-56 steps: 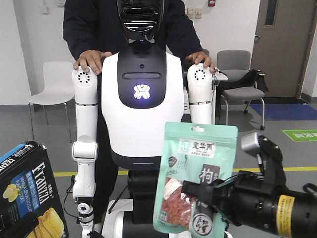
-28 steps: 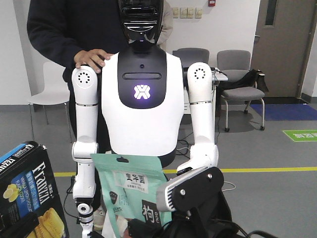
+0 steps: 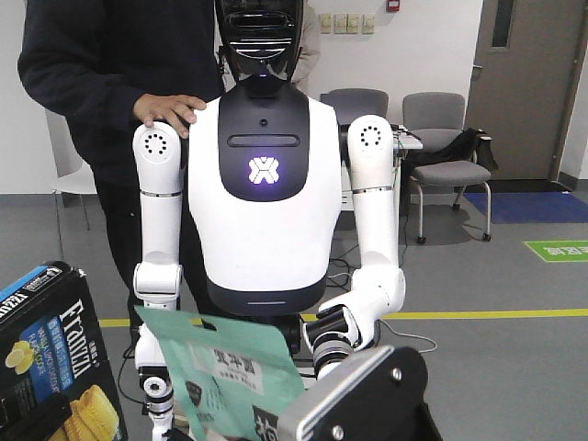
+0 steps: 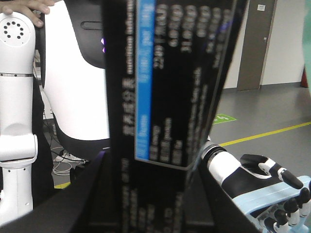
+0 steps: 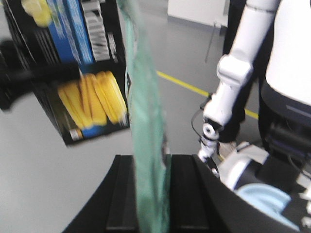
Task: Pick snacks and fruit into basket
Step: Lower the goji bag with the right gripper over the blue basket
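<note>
A white humanoid (image 3: 262,211) faced the camera. Beside its lowered arm, the black-and-blue Franzzi box (image 3: 55,358) stood upright in the left gripper (image 4: 148,165), jaws clamped on its sides. Before its hips, the mint-green pouch (image 3: 230,367) sat pinched in the right gripper (image 5: 151,165), jaws pressed against it.

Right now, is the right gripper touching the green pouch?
Touching. The right wrist view shows the green pouch edge-on, pinched between the right gripper's jaws.
</note>
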